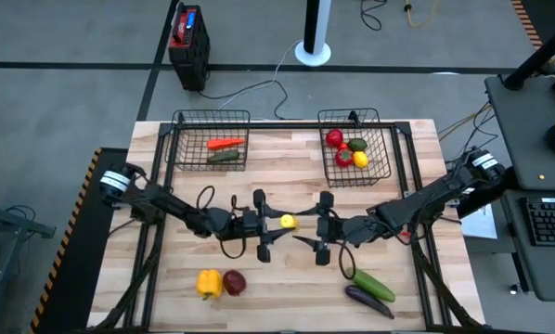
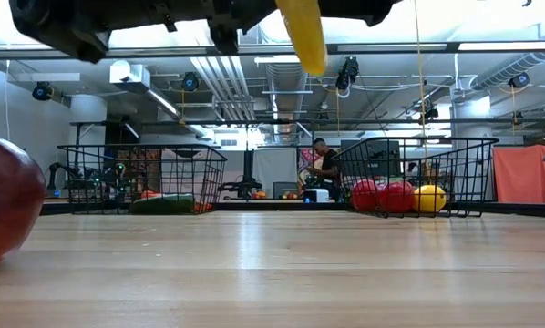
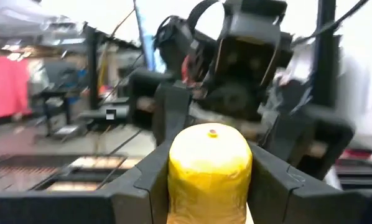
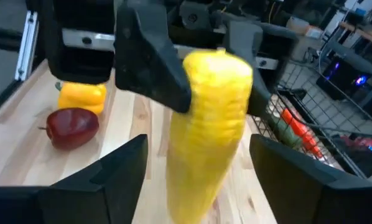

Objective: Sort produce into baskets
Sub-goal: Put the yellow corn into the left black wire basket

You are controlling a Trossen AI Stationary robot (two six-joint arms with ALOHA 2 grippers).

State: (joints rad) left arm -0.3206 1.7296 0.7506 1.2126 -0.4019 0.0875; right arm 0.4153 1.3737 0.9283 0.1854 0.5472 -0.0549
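— What's in the black wire-mesh baskets?

— Left basket [image 1: 210, 139]: an orange carrot [image 1: 225, 143] and a green cucumber [image 1: 224, 157]. Right basket [image 1: 355, 146]: red tomatoes [image 1: 335, 139] and a yellow lemon [image 1: 360, 160].

— And over the pale wooden counter [image 1: 287, 288]?

— The left end effector [image 1: 276, 223] clamps a long yellow corn-like piece [image 1: 287, 221] in mid-air; the right end effector [image 1: 315, 225] gapes facing it.

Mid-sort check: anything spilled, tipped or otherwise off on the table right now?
Nothing stands out. Both baskets sit upright with produce inside. The left gripper holds a yellow piece in the air at mid-table, with the open right gripper facing it. The other loose produce lies along the near edge.
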